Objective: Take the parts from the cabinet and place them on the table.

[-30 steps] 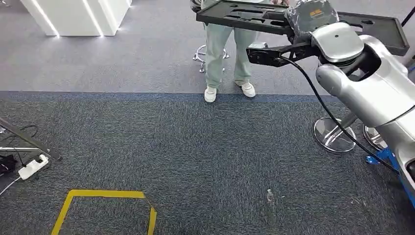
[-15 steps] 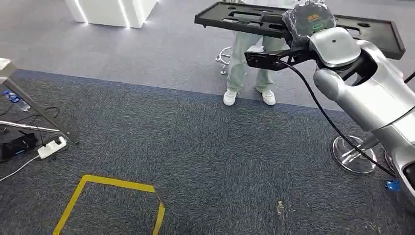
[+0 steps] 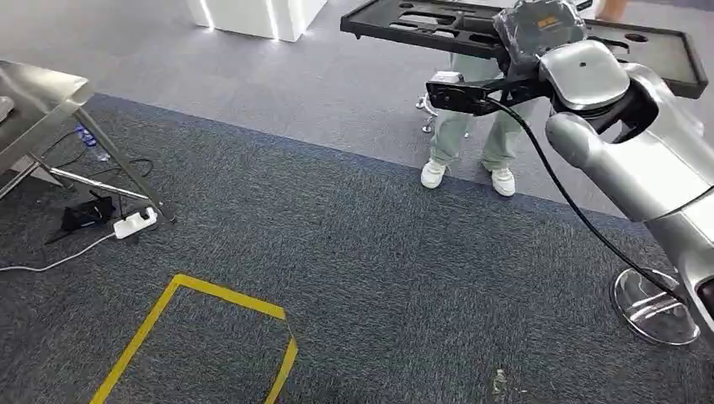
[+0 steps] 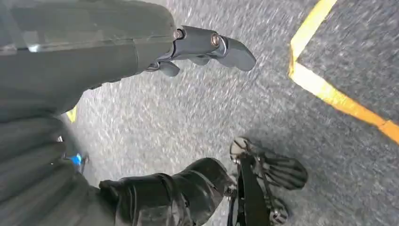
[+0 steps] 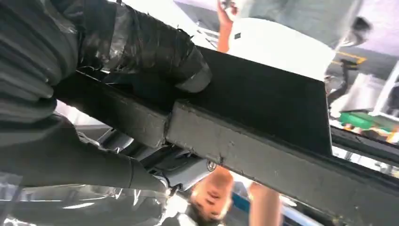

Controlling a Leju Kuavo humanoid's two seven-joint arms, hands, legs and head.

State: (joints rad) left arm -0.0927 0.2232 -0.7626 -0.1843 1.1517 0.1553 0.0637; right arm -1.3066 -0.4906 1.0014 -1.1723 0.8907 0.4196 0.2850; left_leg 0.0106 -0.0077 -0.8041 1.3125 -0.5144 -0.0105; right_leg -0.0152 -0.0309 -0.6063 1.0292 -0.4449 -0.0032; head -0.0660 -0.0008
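Observation:
A long flat black part (image 3: pixel 421 23) with cut-out slots is held level at the top of the head view. My right hand (image 3: pixel 539 29), wrapped in clear plastic, grips its near edge about midway along. In the right wrist view the thick thumb (image 5: pixel 155 47) lies over the black part (image 5: pixel 263 108) and the hand (image 5: pixel 56 94) clamps its edge. My left hand (image 4: pixel 94 61) hangs above the carpet with its fingers (image 4: pixel 211 44) apart and nothing in them. A steel table (image 3: pixel 34 93) shows at the far left.
A person (image 3: pixel 471 126) in pale trousers and white shoes stands just beyond the part. A power strip (image 3: pixel 135 223) and cables lie by the table legs. Yellow floor tape (image 3: pixel 210 295) marks the carpet ahead. A chrome stool base (image 3: pixel 655 307) stands at the right.
The whole picture has shifted to the right as the camera turned left, bringing the steel table in at the left. My right hand still holds the black part level.

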